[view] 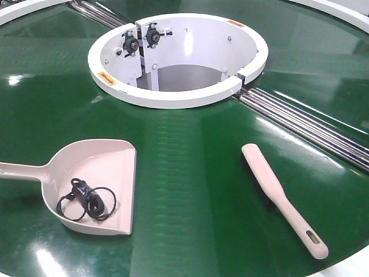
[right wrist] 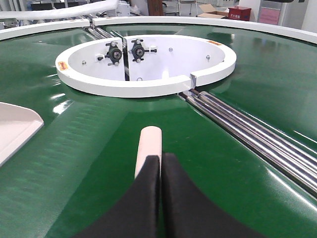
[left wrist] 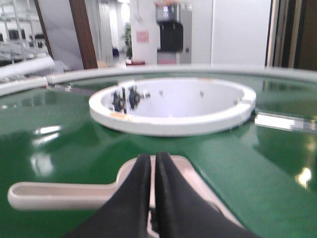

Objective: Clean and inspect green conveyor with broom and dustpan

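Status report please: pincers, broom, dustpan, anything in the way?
Both pincers shut, empty. Broom and dustpan lying on conveyor. Black cable in dustpan.

Beyond the far rim, left wrist view, blurred: pale wall panel at right, dark brown post at left, a white pillar bearing a pinkish notice. Black-and-white dispenser-like unit stands beside it. Potted plant farther back in a bright corridor. Right wrist view: cardboard box and red box at the top edge, floor light-coloured. Overhead lighting, bright, throws white glare patches.
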`<move>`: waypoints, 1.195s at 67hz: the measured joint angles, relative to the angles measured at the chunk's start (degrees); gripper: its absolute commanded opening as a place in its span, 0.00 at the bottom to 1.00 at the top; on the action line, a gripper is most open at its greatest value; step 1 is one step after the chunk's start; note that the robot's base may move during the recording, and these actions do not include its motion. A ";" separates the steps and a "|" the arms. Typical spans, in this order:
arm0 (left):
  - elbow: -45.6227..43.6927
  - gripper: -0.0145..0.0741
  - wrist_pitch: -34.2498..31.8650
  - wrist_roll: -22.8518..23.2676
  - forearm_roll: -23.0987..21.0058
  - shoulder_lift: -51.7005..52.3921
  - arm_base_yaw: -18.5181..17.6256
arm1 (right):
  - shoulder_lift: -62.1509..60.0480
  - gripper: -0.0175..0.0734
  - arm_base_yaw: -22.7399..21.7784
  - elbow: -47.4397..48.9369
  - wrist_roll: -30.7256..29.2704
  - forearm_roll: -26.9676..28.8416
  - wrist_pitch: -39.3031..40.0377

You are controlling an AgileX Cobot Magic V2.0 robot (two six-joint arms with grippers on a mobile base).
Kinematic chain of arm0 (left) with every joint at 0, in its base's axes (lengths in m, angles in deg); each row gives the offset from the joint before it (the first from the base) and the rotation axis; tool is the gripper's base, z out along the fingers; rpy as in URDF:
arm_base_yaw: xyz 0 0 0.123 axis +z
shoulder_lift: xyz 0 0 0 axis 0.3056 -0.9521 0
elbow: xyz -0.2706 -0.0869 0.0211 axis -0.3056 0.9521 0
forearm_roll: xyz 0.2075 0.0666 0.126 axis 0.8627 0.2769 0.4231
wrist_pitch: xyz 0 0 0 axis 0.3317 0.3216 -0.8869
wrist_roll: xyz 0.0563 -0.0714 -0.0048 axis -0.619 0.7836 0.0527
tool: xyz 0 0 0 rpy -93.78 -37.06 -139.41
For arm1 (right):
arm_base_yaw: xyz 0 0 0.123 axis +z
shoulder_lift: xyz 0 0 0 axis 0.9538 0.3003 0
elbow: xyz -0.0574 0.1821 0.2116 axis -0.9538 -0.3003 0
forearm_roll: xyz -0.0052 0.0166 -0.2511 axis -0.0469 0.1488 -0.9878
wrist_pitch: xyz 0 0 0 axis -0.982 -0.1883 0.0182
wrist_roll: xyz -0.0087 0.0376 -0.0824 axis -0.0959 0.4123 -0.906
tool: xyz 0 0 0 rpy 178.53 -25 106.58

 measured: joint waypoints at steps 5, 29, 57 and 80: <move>0.00 0.16 1.48 2.06 0.68 1.57 1.01 | 0.00 0.18 0.00 0.00 0.00 0.00 0.00; 0.10 0.16 4.93 3.38 1.42 1.79 1.55 | 0.00 0.18 0.00 0.00 0.00 0.00 -0.06; 0.10 0.16 5.05 3.40 1.42 1.79 1.55 | 0.00 0.18 0.00 0.00 0.00 0.00 -0.06; 0.10 0.16 5.26 3.44 1.42 1.79 1.55 | 0.00 0.18 0.00 0.00 0.00 0.00 -0.06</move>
